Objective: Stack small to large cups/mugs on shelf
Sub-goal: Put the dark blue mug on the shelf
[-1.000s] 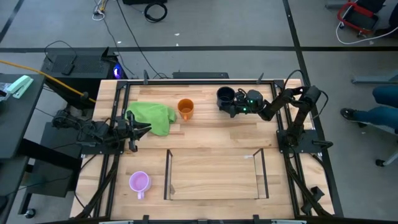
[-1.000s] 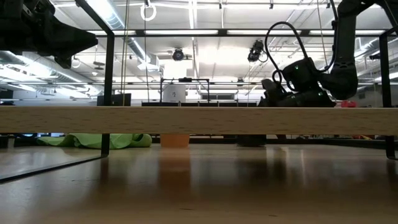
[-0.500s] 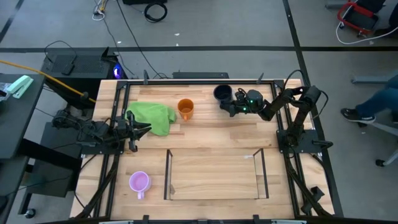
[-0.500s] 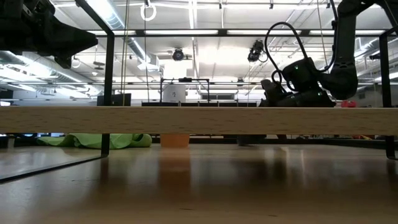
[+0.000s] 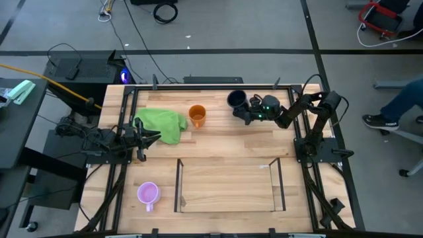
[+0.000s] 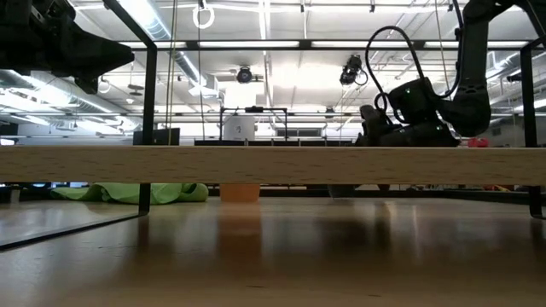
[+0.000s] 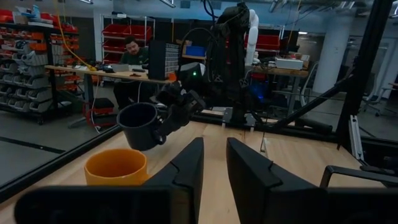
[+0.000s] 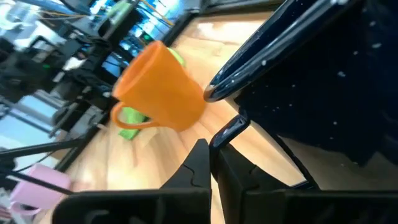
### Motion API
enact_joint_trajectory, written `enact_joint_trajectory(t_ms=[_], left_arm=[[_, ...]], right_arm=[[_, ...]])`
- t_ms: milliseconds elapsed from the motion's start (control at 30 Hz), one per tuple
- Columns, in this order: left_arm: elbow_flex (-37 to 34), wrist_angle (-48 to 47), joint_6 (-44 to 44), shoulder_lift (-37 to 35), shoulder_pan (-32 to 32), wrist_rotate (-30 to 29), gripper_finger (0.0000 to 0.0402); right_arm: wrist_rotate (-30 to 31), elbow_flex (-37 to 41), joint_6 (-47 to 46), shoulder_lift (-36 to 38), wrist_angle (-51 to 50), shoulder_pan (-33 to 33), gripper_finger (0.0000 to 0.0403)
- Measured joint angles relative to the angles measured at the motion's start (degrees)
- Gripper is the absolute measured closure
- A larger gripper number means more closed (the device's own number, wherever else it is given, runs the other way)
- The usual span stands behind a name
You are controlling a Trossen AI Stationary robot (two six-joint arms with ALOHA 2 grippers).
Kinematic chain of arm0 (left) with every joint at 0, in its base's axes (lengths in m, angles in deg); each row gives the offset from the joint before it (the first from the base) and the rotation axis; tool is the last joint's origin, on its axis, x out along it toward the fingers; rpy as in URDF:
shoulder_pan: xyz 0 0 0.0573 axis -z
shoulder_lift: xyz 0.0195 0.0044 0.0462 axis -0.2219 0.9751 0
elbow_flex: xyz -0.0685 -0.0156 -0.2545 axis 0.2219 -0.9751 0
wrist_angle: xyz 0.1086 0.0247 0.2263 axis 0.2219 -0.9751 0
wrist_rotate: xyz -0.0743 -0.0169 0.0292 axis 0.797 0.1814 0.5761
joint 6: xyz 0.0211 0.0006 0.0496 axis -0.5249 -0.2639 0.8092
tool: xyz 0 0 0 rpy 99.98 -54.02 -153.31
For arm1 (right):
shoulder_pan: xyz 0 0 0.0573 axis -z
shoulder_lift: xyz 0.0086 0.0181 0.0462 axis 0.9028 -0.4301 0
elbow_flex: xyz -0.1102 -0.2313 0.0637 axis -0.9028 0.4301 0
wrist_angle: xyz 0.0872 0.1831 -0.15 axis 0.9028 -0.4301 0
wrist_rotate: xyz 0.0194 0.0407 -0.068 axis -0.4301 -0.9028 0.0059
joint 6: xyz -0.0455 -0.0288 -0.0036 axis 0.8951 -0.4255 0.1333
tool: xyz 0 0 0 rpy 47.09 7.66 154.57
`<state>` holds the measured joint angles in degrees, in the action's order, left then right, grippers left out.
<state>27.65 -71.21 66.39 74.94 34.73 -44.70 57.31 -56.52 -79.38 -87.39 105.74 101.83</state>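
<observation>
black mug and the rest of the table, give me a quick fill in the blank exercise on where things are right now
1. The right pincer is shut on the ____ mug.
2. The orange mug stands beside the ____ cloth.
3. The light purple mug stands ____ the shelf.
4. The shelf holds ____ mugs.

Missing words: black; green; outside; no
</observation>
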Motion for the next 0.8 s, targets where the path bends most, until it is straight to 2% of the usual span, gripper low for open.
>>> enact_joint_trajectory(t_ms=[300,500,600,800], left_arm=[[0.0,0.0,0.0,0.0,0.0,0.0,0.033],[0.0,0.0,0.0,0.0,0.0,0.0,0.0332],[0.0,0.0,0.0,0.0,0.0,0.0,0.0329],[0.0,0.0,0.0,0.0,0.0,0.0,0.0333]], right_arm=[[-7.0,0.0,-5.4,0.2,10.8,0.0,0.0394],[-8.4,0.0,-8.6,6.4,11.5,-0.2,0.0394],[-8.5,0.0,-8.8,11.1,9.6,-0.9,0.0394],[-8.0,0.0,-8.7,21.7,-2.3,-2.0,0.0394]])
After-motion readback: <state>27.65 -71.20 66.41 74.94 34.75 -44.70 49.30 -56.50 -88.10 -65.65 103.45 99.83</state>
